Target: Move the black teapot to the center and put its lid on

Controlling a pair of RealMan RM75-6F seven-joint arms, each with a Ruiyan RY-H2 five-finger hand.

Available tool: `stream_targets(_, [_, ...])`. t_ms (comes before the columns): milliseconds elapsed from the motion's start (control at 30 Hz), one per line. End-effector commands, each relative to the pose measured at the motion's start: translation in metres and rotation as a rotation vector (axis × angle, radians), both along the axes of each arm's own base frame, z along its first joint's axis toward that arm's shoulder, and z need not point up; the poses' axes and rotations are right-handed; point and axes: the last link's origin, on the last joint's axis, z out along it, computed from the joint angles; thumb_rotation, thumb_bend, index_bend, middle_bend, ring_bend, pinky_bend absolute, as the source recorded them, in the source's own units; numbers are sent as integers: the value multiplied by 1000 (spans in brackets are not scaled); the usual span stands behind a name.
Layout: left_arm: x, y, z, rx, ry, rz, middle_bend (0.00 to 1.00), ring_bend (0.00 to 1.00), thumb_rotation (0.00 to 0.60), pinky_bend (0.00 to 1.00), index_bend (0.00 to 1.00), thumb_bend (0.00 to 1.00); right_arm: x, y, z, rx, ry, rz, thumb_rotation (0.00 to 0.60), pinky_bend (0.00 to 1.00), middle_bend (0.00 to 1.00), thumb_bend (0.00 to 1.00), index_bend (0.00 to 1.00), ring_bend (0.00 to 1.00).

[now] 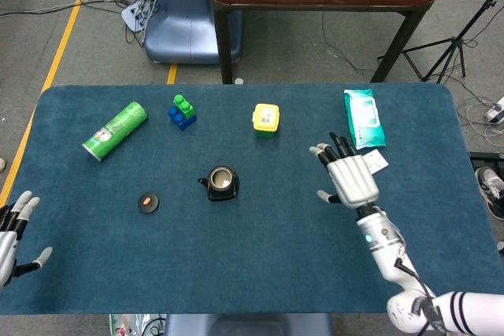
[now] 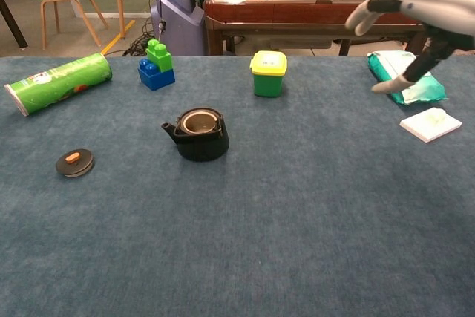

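Black teapot [image 1: 222,183] upright mid-table, spout pointing to my left, mouth uncovered; can't see anything inside.
Lid [image 1: 148,202] lies flat, well left of it. My right hand [image 1: 349,177] hovers spread, holding nothing, near the wipes pack [image 1: 362,118]; left hand [image 1: 14,226] spread at table edge.

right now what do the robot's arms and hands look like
The right hand has a light grey, plate-like back, black fingers and pale tips. Its white wrist bears a small green light, and the arm near the frame edge shows black bands. The left hand shows only grey, pale-tipped fingers.
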Motion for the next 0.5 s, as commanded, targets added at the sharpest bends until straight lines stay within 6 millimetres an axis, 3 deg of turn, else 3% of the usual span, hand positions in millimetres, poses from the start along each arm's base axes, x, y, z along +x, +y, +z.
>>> stream_targets(33, [3, 13, -5, -18, -5, -33, 0, 0, 600, 0, 72, 257, -18, 19, 16, -25, -16, -29, 600, 101, 239, 93, 238, 40])
stream_targets(267, [12, 46, -22, -94, -4, -102, 0, 0, 600, 0, 108, 256, -49, 53, 40, -69, 7, -83, 600, 101, 241, 105, 248, 40])
stream_targets(500, [29, 76, -50, -202, 10, -168, 0, 0, 600, 0, 136, 257, -66, 78, 58, -126, -7, -135, 600, 102, 241, 105, 253, 40])
